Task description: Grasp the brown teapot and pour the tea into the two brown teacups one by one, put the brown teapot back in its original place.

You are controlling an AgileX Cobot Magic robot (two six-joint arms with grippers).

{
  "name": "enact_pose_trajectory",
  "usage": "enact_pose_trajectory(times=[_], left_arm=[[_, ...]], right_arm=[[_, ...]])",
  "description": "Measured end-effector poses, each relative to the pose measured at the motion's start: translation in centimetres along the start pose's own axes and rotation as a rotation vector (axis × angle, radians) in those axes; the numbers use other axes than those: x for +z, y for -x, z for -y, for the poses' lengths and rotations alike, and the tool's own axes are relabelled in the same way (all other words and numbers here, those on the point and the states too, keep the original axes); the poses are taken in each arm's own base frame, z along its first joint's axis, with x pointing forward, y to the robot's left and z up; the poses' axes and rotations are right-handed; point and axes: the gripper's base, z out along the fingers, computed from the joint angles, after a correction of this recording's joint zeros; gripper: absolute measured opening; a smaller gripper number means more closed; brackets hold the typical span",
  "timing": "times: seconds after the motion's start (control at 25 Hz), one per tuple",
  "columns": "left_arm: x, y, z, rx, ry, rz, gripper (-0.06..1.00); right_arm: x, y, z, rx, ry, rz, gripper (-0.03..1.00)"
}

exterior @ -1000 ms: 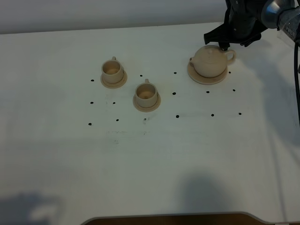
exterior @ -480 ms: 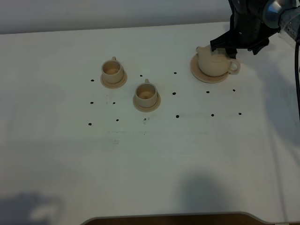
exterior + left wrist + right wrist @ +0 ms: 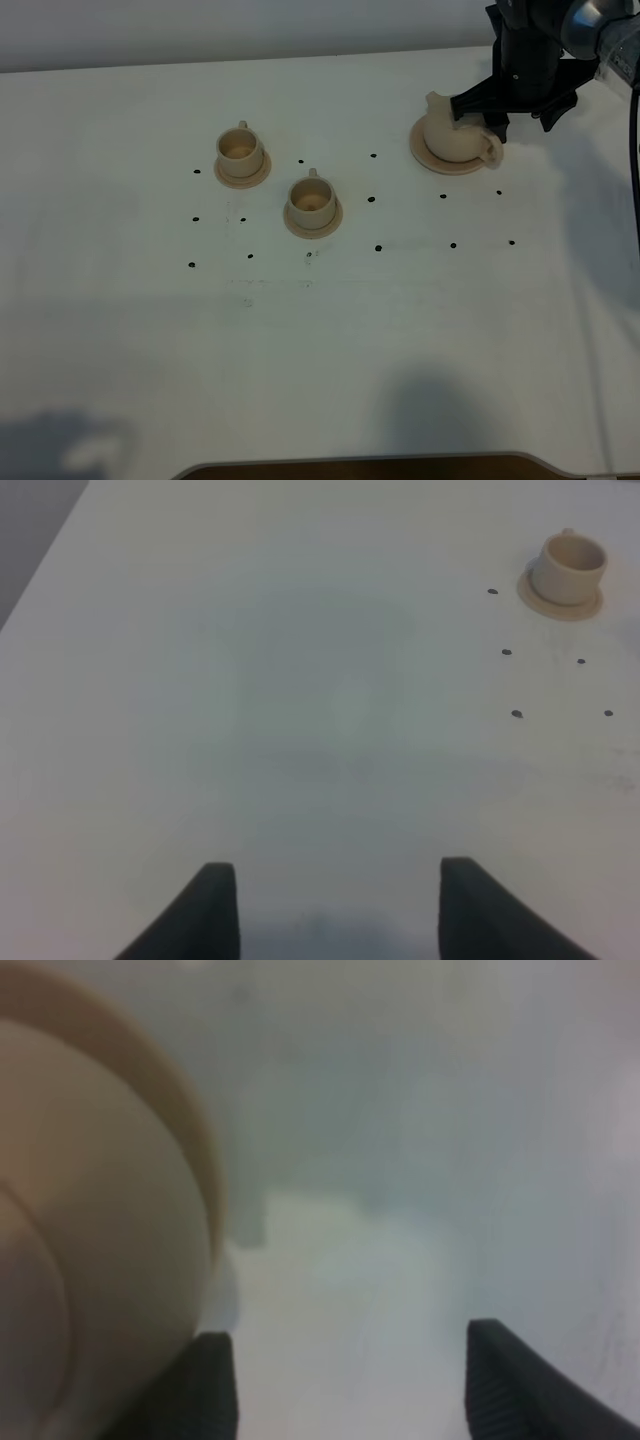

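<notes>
Your white table [image 3: 320,330] is dotted with black marks, and at its far right the brown teapot [image 3: 452,135] sits on its wide saucer [image 3: 440,163]. Just over it you see the right gripper [image 3: 503,103], jaws spread wide and gripping nothing. The two brown teacups [image 3: 240,150] stand on small saucers well to the left. The left gripper [image 3: 338,910] gapes wide and empty

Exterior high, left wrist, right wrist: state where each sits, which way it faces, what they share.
Exterior high: mounted high, looking down on the table, teapot and two cups; only the right gripper shows.
Left wrist: on the left arm, looking past the open left gripper across the table to one cup.
Right wrist: on the right arm, low over the table, open right gripper beside the teapot.
Shared: exterior and right wrist both show the teapot.
</notes>
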Motion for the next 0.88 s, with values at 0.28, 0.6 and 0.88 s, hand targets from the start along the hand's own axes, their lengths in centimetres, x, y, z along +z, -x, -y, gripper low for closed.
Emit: enact_pose_trajectory(times=[0.28, 0.6, 0.88], left_arm=[[0.0, 0.0, 0.0, 0.0, 0.0, 0.0, 0.49], [0.0, 0.0, 0.0, 0.0, 0.0, 0.0, 0.49], [0.0, 0.0, 0.0, 0.0, 0.0, 0.0, 0.49]], right_arm=[[0.0, -0.3, -0.4, -0.019, 0.048, -0.031, 0.52], [-0.1, -0.5, -1.4, 0.0, 0.153, -0.06, 0.51], [-0.1, -0.5, -1.4, -0.011, 0.15, -0.056, 0.51]])
